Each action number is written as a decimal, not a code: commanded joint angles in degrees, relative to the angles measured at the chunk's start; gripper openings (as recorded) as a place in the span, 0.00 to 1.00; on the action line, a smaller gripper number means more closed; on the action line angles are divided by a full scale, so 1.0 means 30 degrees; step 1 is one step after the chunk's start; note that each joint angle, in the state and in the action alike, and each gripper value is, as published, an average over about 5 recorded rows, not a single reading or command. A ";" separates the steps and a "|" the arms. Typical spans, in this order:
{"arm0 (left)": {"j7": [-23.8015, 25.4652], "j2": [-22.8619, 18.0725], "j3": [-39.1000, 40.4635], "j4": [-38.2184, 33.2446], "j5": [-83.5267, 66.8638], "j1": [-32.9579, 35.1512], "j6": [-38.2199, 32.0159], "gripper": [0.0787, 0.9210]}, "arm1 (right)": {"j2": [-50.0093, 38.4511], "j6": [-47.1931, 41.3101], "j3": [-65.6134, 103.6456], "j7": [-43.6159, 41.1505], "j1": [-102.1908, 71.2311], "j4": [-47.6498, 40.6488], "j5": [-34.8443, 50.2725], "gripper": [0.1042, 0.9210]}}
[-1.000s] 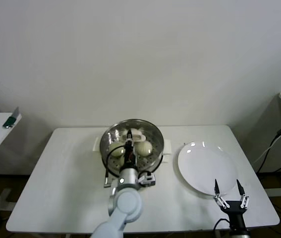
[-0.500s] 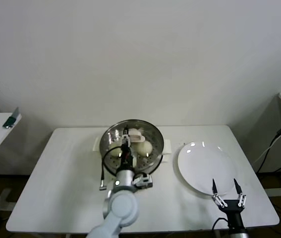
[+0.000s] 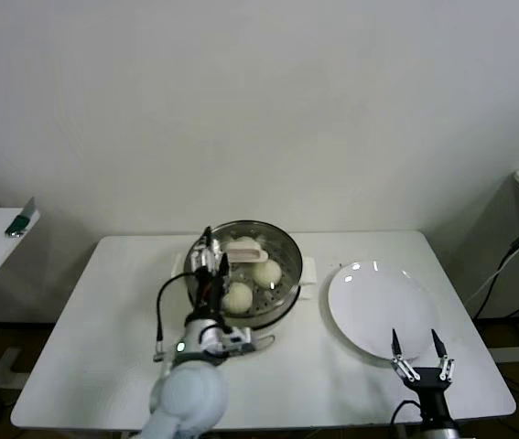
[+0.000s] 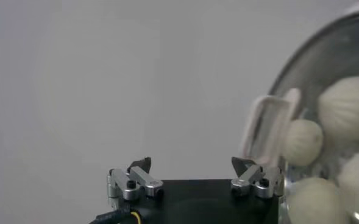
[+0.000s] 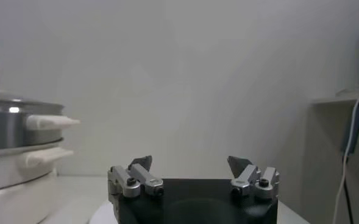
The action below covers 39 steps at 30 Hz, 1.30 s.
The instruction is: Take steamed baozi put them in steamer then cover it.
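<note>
One white table (image 3: 103, 302) carried one round steel steamer (image 3: 282, 249) under its clear glass cover (image 3: 245, 246), with four pleated cream steamed baozi (image 4: 348, 107) inside. One glossy white plate (image 3: 373, 306) lay beside. My left gripper (image 3: 211, 265) hung raised at the steamer's left rim, fingers apart, empty. My right gripper (image 3: 416, 348) idled by the plate, fingers apart.

The buns (image 3: 238, 297) are a cream-white, with pleated tops. They show through a clear glass lid (image 3: 245, 259) with a shiny metal rim and a cream-white handle (image 3: 247, 249). The steamer (image 5: 11, 125) is bright steel over a cream-white base. The plate (image 3: 378, 309) is plain glossy white on a white table (image 3: 113, 311). Both grippers, left (image 4: 194, 176) and right (image 3: 418, 351), have silver knuckles and dark tips.
</note>
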 commanded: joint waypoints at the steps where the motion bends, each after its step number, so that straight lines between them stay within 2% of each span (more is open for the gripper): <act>1: -0.2977 0.0825 -0.9540 -0.2619 -1.7672 0.3795 -0.6495 0.88 | -0.0183 -0.0581 -0.0085 0.0481 -0.0265 0.1004 0.1067 0.88; 4: -0.2765 0.1223 -1.2603 -0.1579 -2.2260 0.5689 -0.9288 0.88 | -0.0201 -0.0638 -0.0150 0.0223 -0.0326 0.0957 0.0907 0.88; 7: -0.2722 0.1849 -1.3984 -0.0181 -2.5444 0.7450 -1.1337 0.88 | -0.0252 -0.0791 -0.0255 0.0105 -0.0410 0.0824 0.0851 0.88; 11: -0.2880 0.1711 -1.3886 0.1352 -2.6600 0.8800 -1.3148 0.88 | -0.0344 -0.1119 -0.0419 -0.0128 -0.0427 0.0471 0.0900 0.88; 18: -0.3031 0.0645 -1.2289 0.3181 -2.6492 0.9451 -1.5574 0.88 | -0.0715 -0.1591 -0.0657 -0.0488 -0.0402 0.0166 0.1367 0.88; 23: -0.2801 0.0440 -1.1822 0.3980 -2.6443 0.9774 -1.6426 0.88 | -0.0949 -0.1791 -0.0714 -0.0650 -0.0490 0.0240 0.1658 0.88; 39: -0.2209 0.0064 -1.1294 0.4118 -2.5898 1.0423 -1.6784 0.88 | -0.1094 -0.1821 -0.0918 -0.0749 -0.0393 0.0010 0.1773 0.88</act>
